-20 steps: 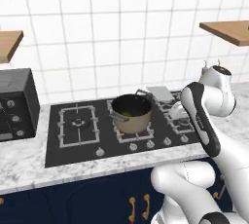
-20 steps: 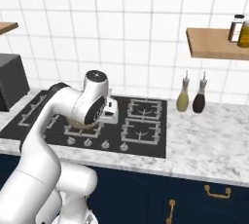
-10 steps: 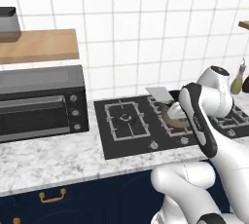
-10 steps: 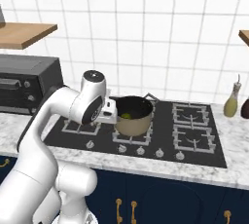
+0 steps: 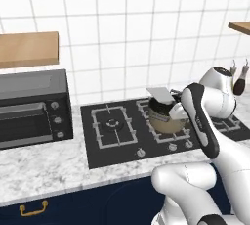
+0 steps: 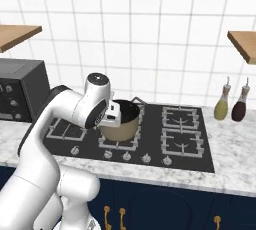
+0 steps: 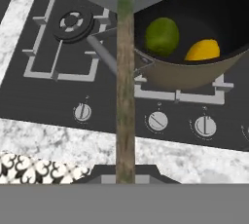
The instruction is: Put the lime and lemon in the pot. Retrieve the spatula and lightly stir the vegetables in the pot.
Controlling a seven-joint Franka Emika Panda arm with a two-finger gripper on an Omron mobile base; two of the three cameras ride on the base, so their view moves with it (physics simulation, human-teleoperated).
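The tan-gold pot [image 7: 194, 74] stands on a front burner of the hob, with the green lime [image 7: 162, 35] and the yellow lemon [image 7: 202, 50] side by side on its dark bottom. My gripper [image 7: 125, 172] is shut on the slim handle of the spatula [image 7: 125, 86]. The grey blade reaches over the pot's far-left rim. In the left base view the blade [image 5: 160, 94] juts up behind the pot [image 5: 165, 119], and the gripper [image 5: 177, 110] sits at the pot's right side. From the right base view, the gripper [image 6: 114, 115] hangs just left of the pot [image 6: 125, 124].
The black hob [image 5: 112, 143] has a row of knobs [image 7: 158, 121] along its front edge. A dark toaster oven [image 5: 29, 106] stands on the marble counter to the left. Two oil bottles [image 6: 222, 105] stand right of the hob. Wooden shelves [image 6: 242, 41] hang on the tiled wall.
Both base views have slid sideways, so the base has driven along the counter. The gripper has stayed shut on the spatula beside the pot.
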